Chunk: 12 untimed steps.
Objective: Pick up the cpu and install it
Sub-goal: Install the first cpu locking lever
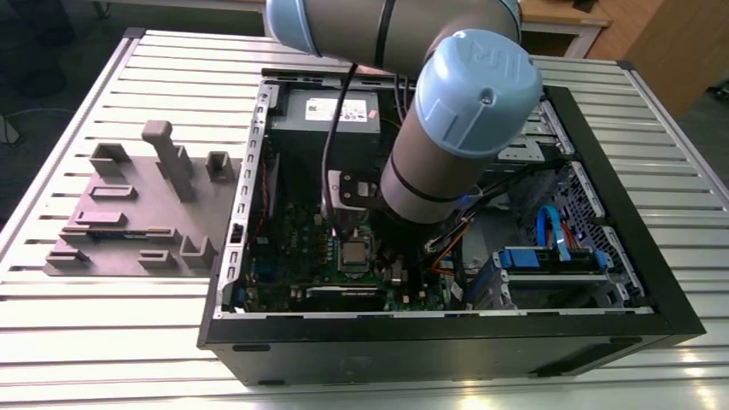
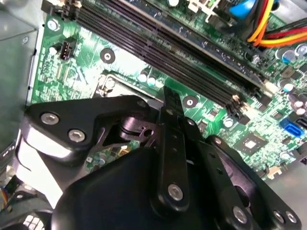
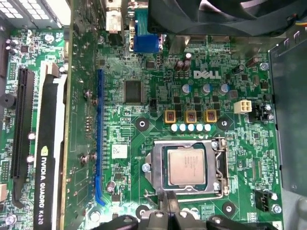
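Workstation inventory, robot cell.

- Slatted metal table [image 1: 114, 342]: carries all items.
- Grey fixture block [image 1: 125, 213]: several upright posts and slots. It lies on the tabletop toward the exterior view's left edge, just beside the case.
- Open black computer case [image 1: 433, 350]: lies on its side with the interior facing up. It takes up the middle of the tabletop and the exterior view's right.
- Power supply box [image 1: 330, 115]: grey with a white label, set at the far end of the case.
- Blue drive carrier [image 1: 547, 256]: sits in the near corner of the case on the exterior view's right, with blue and orange cables beside it.
- Green motherboard [image 3: 144, 110]: mounted on the case floor. It carries a blue expansion slot [image 3: 99, 134], a graphics card [image 3: 50, 143] standing on edge, and long dark memory slots [image 2: 192, 43].
- Socket frame [image 3: 156, 167]: silver, near the middle of the motherboard.
- Cpu [image 3: 186, 166]: flat, square, with a metal top. It lies seated inside the socket frame, level with it and free of any grip. In the exterior view the cpu [image 1: 355, 254] shows just beside the arm's wrist.
- Robot arm [image 1: 456, 128]: grey with pale blue joint caps, reaching down into the case.
- Gripper [image 3: 169, 199]: black, poised directly at the edge of the socket frame, close to the cpu. Its fingertips appear pressed together with nothing held between them. In the second wrist view the gripper [image 2: 171, 96] hangs over the motherboard beside the memory slots.
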Each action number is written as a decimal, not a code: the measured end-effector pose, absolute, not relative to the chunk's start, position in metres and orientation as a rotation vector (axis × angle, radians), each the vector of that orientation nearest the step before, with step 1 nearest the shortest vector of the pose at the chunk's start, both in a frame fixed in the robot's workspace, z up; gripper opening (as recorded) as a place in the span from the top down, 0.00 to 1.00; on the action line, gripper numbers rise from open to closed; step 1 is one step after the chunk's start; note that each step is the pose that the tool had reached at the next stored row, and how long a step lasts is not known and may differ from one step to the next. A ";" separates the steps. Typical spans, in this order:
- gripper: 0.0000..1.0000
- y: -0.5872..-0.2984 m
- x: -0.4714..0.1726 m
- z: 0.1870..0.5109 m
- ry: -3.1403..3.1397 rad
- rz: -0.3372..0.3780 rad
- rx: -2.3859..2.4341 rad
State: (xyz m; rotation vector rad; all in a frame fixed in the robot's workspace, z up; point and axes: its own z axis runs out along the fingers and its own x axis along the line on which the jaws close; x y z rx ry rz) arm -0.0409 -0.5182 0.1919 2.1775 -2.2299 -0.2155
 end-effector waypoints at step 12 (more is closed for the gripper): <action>0.90 -0.518 -0.041 0.206 -2.230 -0.215 2.178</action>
